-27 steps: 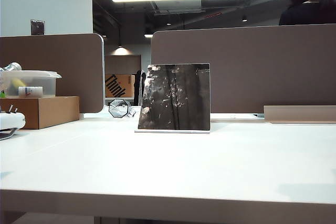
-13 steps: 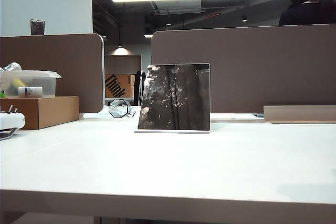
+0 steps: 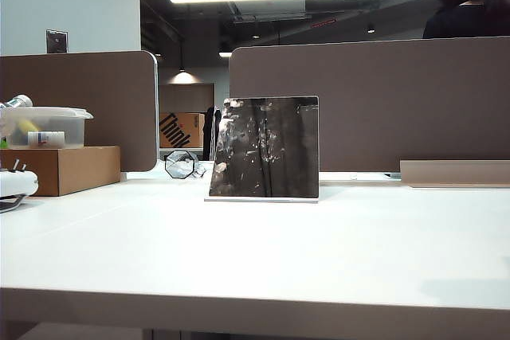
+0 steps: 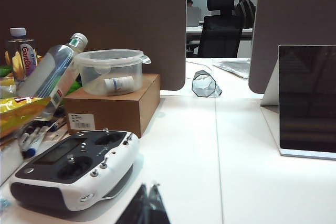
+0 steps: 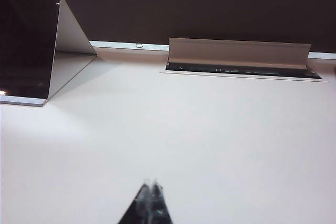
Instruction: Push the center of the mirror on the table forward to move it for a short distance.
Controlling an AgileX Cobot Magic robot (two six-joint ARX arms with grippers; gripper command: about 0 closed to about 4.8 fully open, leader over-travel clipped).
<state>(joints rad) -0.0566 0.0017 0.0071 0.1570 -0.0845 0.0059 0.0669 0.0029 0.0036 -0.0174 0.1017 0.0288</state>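
We see the white surface (image 3: 255,252) fill the lower half of the exterior frame, with the mirror (image 3: 267,147) upright at its centre on a thin pale base, in front of brown partitions (image 3: 374,101). Neither arm appears there. In the left wrist picture the left tool (image 4: 147,205) shows as a dark tip with fingers pressed together, well apart from the mirror (image 4: 307,98) at the right edge, where it is cut off. The right tool (image 5: 150,203) is likewise pinched closed, the mirror (image 5: 29,38) far off at upper left. A cardboard box (image 3: 68,167), a white controller (image 4: 79,166) and a clear tub (image 4: 110,71) sit at the left.
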